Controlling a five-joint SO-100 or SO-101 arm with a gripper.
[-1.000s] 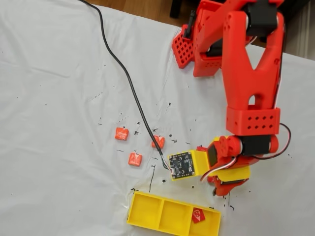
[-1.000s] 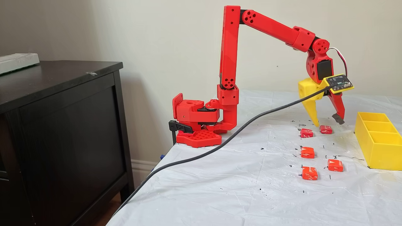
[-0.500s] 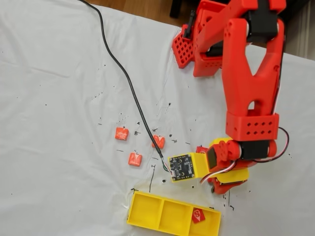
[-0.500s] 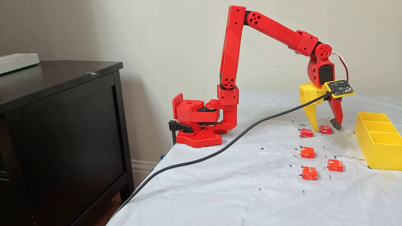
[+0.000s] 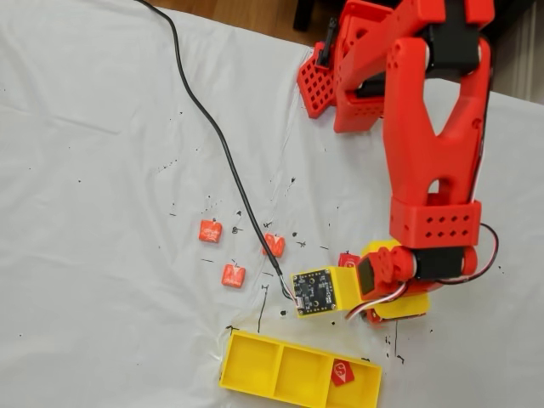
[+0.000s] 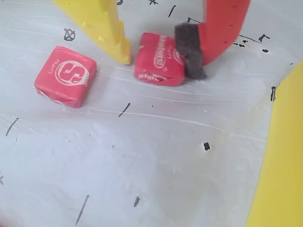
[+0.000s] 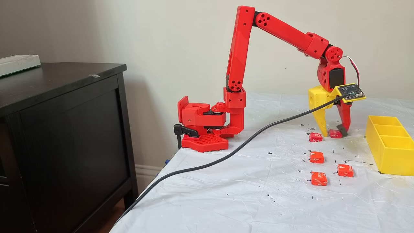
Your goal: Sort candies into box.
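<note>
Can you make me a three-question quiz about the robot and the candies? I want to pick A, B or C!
1. Where is the candy the hand is going for?
A. Between the two fingers, on the table
B. Up in the air
C. On the black cabinet

2. How many candies lie inside the yellow box?
A. None
B. One
C. Three

3. What is the hand doing?
A. Shut tight with nothing in it
B. Open, lowered around a candy
C. Carrying a candy over the box

Answers:
1. A: the wrist view shows the candy on the white sheet between the yellow finger and the red finger.
2. B: from above, one candy sits in the box's right end section.
3. B: the fingertips stand on either side of the candy, the yellow one slightly apart from it.
</note>
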